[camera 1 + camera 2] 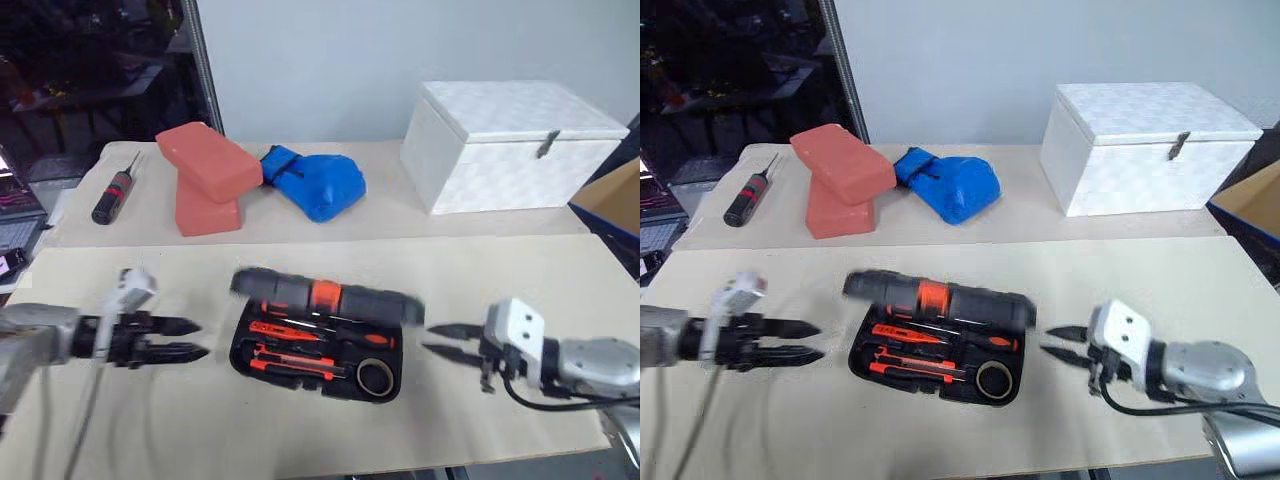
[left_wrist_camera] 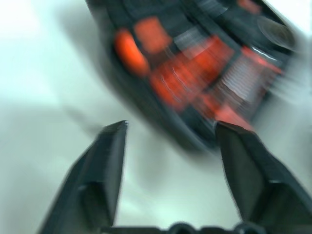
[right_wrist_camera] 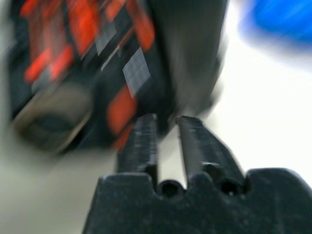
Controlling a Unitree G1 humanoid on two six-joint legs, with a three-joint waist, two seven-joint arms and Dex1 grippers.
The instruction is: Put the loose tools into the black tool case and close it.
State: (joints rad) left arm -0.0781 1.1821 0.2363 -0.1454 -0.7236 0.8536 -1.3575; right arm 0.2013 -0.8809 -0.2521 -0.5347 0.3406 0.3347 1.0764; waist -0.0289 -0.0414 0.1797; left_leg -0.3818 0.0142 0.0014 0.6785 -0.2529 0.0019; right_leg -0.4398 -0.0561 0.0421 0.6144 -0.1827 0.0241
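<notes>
Left gripper (image 1: 195,339): near the front edge of the table, on the robot's left, black fingers pointing sideways toward the case. Fingers stand apart with nothing between them; the left wrist view shows a wide gap between the two fingers (image 2: 105,180).
Right gripper (image 1: 440,340): near the front edge on the robot's right, pointing in at the case from the other side. Its fingers are a little apart at the tips and grasp nothing; the right wrist view shows a narrow slit between them.
Black tool case (image 1: 318,335): lies on the table between the two grippers, apart from both. Lid (image 1: 325,296) stands raised along the far side, blurred, with an orange-red latch at its middle. The tray is uncovered.
Loose tools (image 1: 300,348): orange-and-black handled pieces lie in the tray's recesses; a dark roll of tape (image 1: 375,375) sits in the tray's right corner.
Table (image 1: 500,270): covered in pale cloth.
Far side, left to right: black screwdriver with red bands (image 1: 115,190), two red-brown blocks (image 1: 208,175) stacked, a blue bundle (image 1: 320,182), a closed white box (image 1: 510,145).
</notes>
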